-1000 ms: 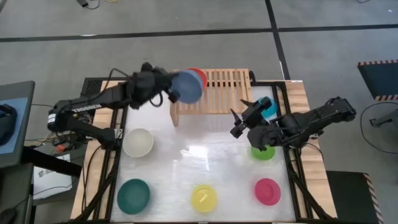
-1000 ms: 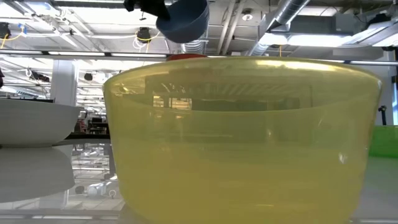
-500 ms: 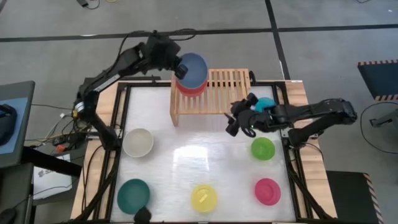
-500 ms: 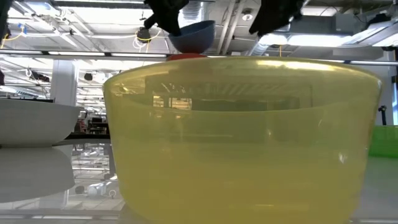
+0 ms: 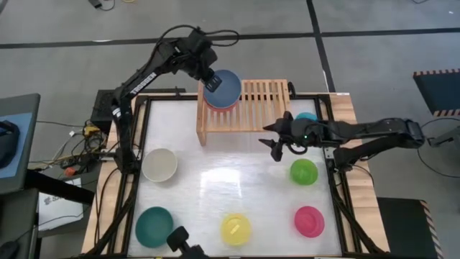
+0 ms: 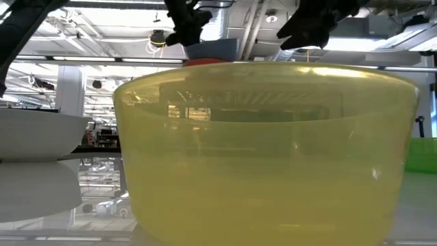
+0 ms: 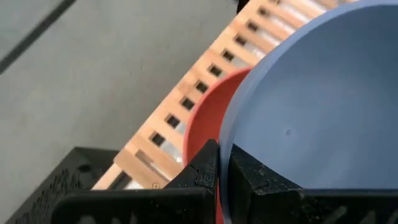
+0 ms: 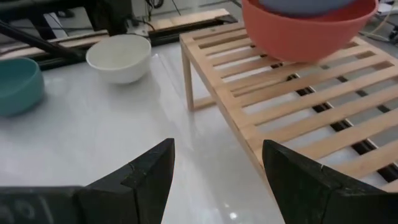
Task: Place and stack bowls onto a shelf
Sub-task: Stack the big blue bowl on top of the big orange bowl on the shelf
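Left gripper [image 5: 209, 78] pinches the blue bowl [image 5: 223, 88] rim at ten o'clock; light, stiff, slippery; right gripper [image 5: 276, 141] gapes empty.

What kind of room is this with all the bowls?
Probably a robot lab or workshop: two dark robot arms work at a table on a grey floor, with bare ceiling pipes and loose cables.

The white table top [image 5: 215, 187] sits in a black frame [image 5: 345, 101] on a grey floor [image 5: 72, 65]. A black line [image 5: 86, 42] crosses the floor beyond the table; loose cables [image 5: 79, 155] lie beside its left edge.
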Robot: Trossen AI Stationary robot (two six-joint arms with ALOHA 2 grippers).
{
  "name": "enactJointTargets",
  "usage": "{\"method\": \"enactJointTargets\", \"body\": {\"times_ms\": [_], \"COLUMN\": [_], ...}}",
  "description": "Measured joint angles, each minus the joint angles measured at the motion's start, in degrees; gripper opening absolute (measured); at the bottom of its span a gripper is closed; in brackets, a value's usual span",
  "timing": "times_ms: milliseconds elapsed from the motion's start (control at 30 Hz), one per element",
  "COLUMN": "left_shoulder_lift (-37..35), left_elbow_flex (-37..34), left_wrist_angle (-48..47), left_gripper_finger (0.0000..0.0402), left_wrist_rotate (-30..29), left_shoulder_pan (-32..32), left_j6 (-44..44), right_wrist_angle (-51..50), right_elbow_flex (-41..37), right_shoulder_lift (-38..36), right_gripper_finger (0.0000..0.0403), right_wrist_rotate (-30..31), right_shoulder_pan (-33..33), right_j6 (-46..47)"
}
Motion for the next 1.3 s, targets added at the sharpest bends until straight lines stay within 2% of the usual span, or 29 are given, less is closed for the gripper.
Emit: {"method": "enactJointTargets", "body": {"times_ms": [467, 600, 767, 933, 1000, 1100, 1300], "left_shoulder_lift": [1.2, 1.2, 1.1, 1.0, 1.0, -0.8, -0.9], "left_elbow_flex": [0.0, 0.0, 0.0, 1.7, 3.5, 2.6, 2.1], "left_wrist_angle": [-1.0, -1.1, -1.1, -1.3, -1.0, 4.5, 7.0], "left_gripper_finger": [0.0008, 0.0045, 0.0119, 0.0173, 0.0180, 0.0182, 0.0183], "left_wrist_rotate": [4.5, 4.5, 4.1, -0.3, -2.4, -5.0, -4.7], "left_shoulder_pan": [3.7, 3.7, 3.7, 3.7, 3.7, 3.7, 3.7], "left_j6": [-0.3, -0.2, 0.0, 0.0, 0.1, 0.3, 0.9], "right_wrist_angle": [1.0, 1.6, 1.8, 1.8, 1.8, 1.8, 1.7], "right_elbow_flex": [-4.6, -4.6, -4.6, -4.6, -4.6, -4.6, -4.6], "right_shoulder_lift": [-1.3, -1.3, -1.3, -1.3, -1.3, -1.3, -1.3], "right_gripper_finger": [0.0270, 0.0270, 0.0270, 0.0270, 0.0270, 0.0270, 0.0270], "right_wrist_rotate": [-0.2, -0.2, -0.2, -0.2, -0.1, -0.1, -0.1], "right_shoulder_pan": [0.0, 0.0, 0.0, 0.0, 0.0, -0.1, -0.2], "right_j6": [2.4, 2.4, 2.5, 2.5, 2.5, 2.5, 2.0]}}
